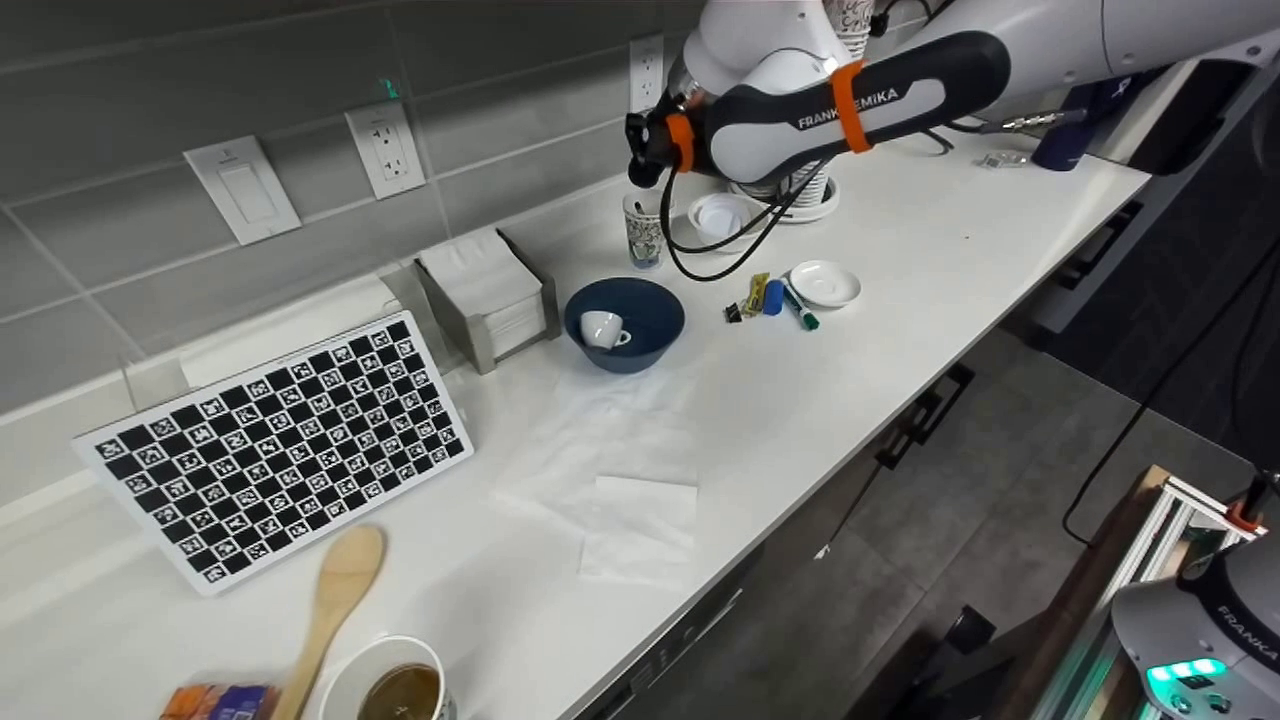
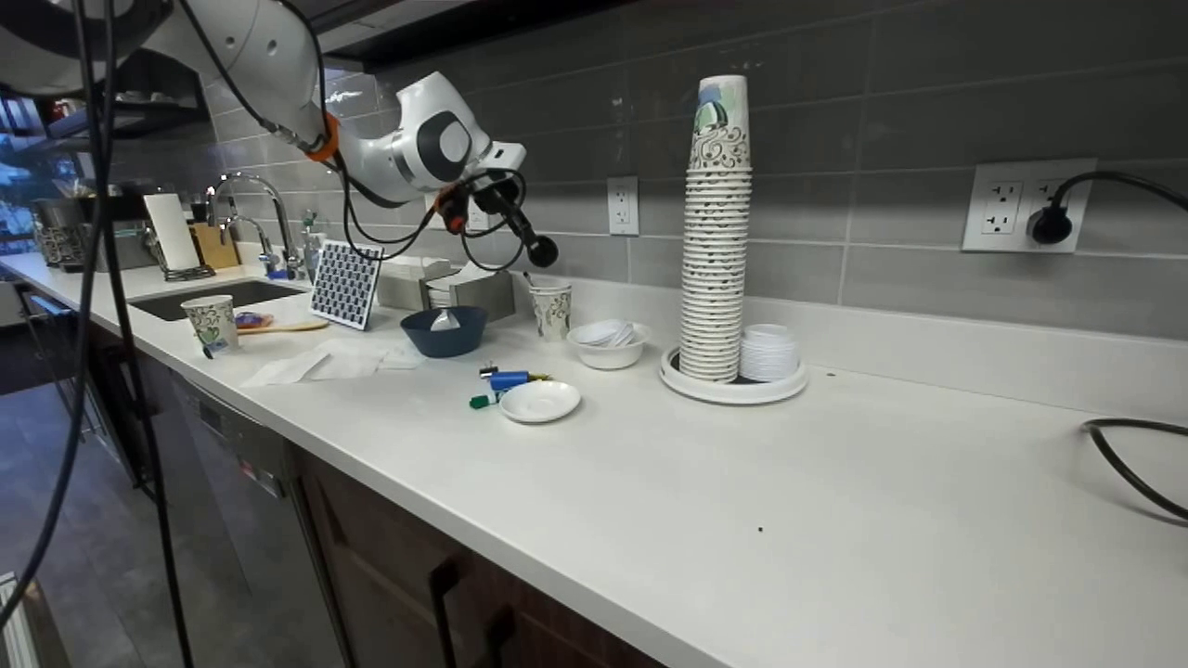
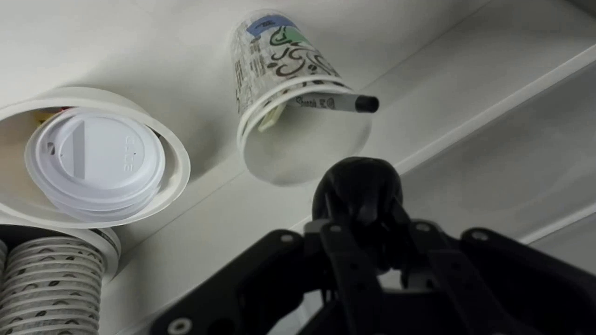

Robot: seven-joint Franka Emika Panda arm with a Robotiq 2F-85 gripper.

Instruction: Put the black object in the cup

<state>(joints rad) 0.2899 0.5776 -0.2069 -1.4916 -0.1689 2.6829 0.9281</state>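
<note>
My gripper (image 3: 363, 214) appears shut on a rounded, glossy black object (image 3: 358, 179) that bulges past its fingertips. In an exterior view the black object (image 2: 542, 250) shows as a dark ball at the end of the gripper (image 2: 522, 227). The cup (image 3: 279, 56) is a narrow grey-patterned paper cup standing upright at the back of the counter, with a dark-capped marker (image 3: 342, 102) leaning in it. The cup also shows in both exterior views (image 1: 644, 240) (image 2: 551, 314). The gripper holds the object in the air above the cup, apart from its rim.
A white bowl of lids (image 2: 608, 353) and a tall cup stack (image 2: 715, 269) stand beside the cup. A blue bowl (image 1: 660, 320) holds a white mug (image 1: 602, 330). A small black clip (image 1: 733, 313), marker (image 1: 800, 306) and white saucer (image 1: 825, 284) lie in front. The tiled wall is close behind.
</note>
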